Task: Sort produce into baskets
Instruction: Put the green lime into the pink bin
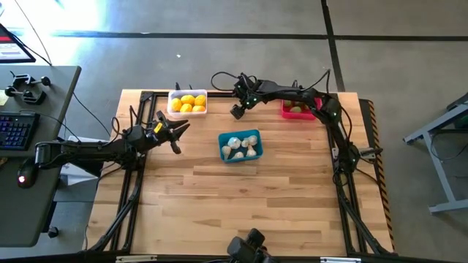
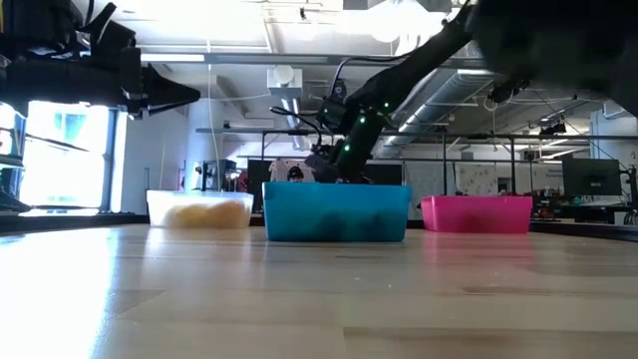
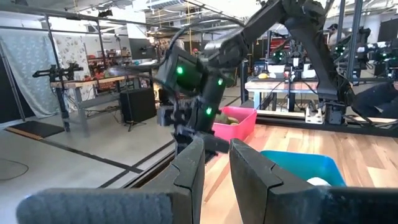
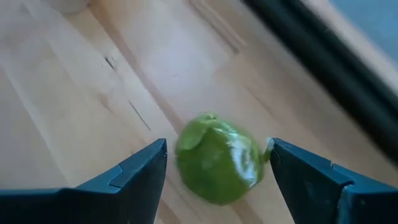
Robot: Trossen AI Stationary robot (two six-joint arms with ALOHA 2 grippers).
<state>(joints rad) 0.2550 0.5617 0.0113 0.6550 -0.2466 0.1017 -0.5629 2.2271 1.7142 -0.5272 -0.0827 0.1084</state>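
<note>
Right now a green oval fruit [image 4: 217, 158] lies on the wooden tabletop [image 1: 278, 197] near its far edge, between the white basket [image 1: 188, 103] and the pink basket [image 1: 300, 109]. The right gripper [image 4: 217, 163] is over it with its fingers spread wide, one on either side of the fruit; one finger looks to be touching or almost touching it, the other stands clear, so nothing is pinched. From above, that gripper [image 1: 238, 111] sits close to the far edge, its arm reaching in over the pink basket. The white basket holds yellow lemons [image 1: 189, 103], the pink one holds green fruits [image 1: 295, 109], and the teal basket [image 1: 240, 145], nearer the middle of the tabletop, holds whitish garlic bulbs [image 1: 240, 147]. The left gripper [image 1: 178, 134] hangs near the left edge, pointing toward the teal basket, its fingers drawn close with a narrow gap and nothing between them.
</note>
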